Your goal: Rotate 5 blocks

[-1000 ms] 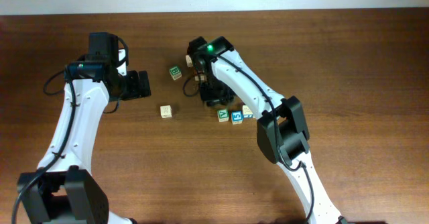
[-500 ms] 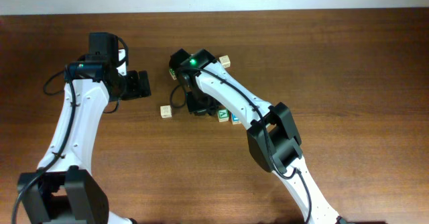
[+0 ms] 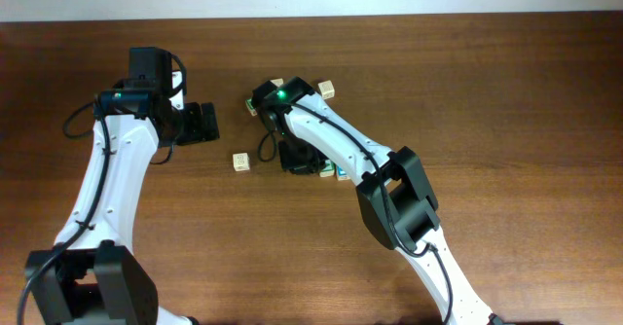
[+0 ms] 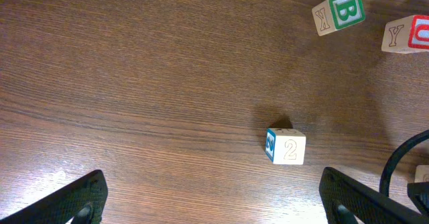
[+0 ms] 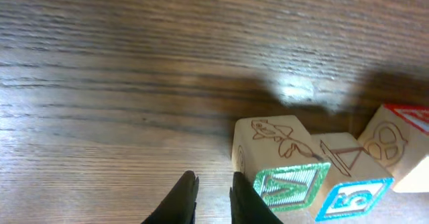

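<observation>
The left gripper (image 4: 214, 207) is spread wide and holds nothing, hanging over the bare wooden table (image 4: 134, 83). Ahead of it, in line with the gap between its fingers and apart from both, sits the "2" block (image 4: 287, 147), upright, with a blue face turned to one side. Farther out from that hand, off to the same side as the "2" block, lie the green "B" cube (image 4: 342, 11) and the red-faced cube (image 4: 409, 35), near each other but not touching.

The right gripper (image 5: 213, 180) has its fingers drawn nearly together, with only a thin slit between them and nothing in it. It is low over the table. Just beside one finger stands the V block (image 5: 281, 147), with its green letter on top and a fish drawing on one side. That finger seems to touch the block's near corner, though the angle leaves this unsure. Pressed against the V block's far side is the "5" block (image 5: 348, 197), blue-printed. Next in the row, farthest from the fingers, is the pale cube (image 5: 392, 143) with a looped figure and a red-rimmed upper face.

From overhead, a lone pale block (image 3: 326, 90) lies well apart from the right gripper, past the arm.
</observation>
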You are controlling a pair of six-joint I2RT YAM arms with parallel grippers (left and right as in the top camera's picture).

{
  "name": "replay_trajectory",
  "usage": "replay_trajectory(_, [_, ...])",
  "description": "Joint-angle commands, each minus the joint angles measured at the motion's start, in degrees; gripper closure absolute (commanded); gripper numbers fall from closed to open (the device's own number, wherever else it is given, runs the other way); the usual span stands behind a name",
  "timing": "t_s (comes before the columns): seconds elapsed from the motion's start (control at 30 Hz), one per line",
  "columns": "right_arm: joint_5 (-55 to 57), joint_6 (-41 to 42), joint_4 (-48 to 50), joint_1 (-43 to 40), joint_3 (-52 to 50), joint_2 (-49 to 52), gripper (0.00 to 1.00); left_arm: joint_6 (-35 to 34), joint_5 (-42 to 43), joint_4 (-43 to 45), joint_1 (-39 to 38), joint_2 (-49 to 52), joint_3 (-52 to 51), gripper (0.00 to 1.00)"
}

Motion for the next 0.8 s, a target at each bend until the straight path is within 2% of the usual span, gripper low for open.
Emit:
replay_trajectory(0.0, [1.31,1.07,-1.01,-1.2,-0.31,-0.28,0.81,-0.55,-0.39,0.07,-0.11,0.35,0.81,0.01])
replay_trajectory(0.3, [1.33,1.05,-2.01,-1.44,-0.31,-0.28,0.81,-0.55,-0.39,0.07,-0.11,0.35,0.81,0.01])
replay_trajectory(0.4, [1.25,0.02,-1.73,-1.49,0.87,-0.46,0.86,-0.55,-0.39,0.07,-0.11,0.35,0.81,0.01])
replay_trajectory(0.5, [0.57,-1.79,-2.67,-1.46,3.82,-1.7,0.87,-0.55,-0.39,0.07,-0.11,0.35,0.81,0.01])
replay_trajectory(0.77, [0.28,-3.76,-7.74,-1.36,6.56,-16.22,0.87,-0.55,-0.39,0.07,-0.11,0.35,0.81,0.01])
